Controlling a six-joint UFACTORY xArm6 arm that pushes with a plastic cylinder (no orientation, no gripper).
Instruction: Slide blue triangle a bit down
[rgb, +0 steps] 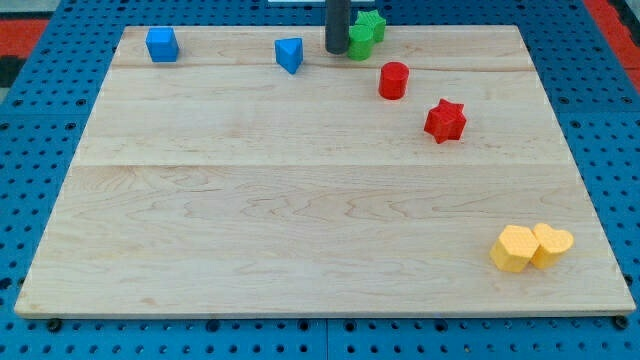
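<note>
The blue triangle (290, 54) lies near the top edge of the wooden board (300, 200), a little left of centre. My tip (337, 50) stands just to the triangle's right, a small gap between them, and touches or nearly touches the green blocks on its right. The rod comes down from the view's top.
A blue cube (162, 45) sits at the top left. Two green blocks (365, 34) sit right of my tip, one star-shaped. A red cylinder (393, 80) and a red star (445, 121) lie lower right. Two yellow blocks (530, 247) touch near the bottom right corner.
</note>
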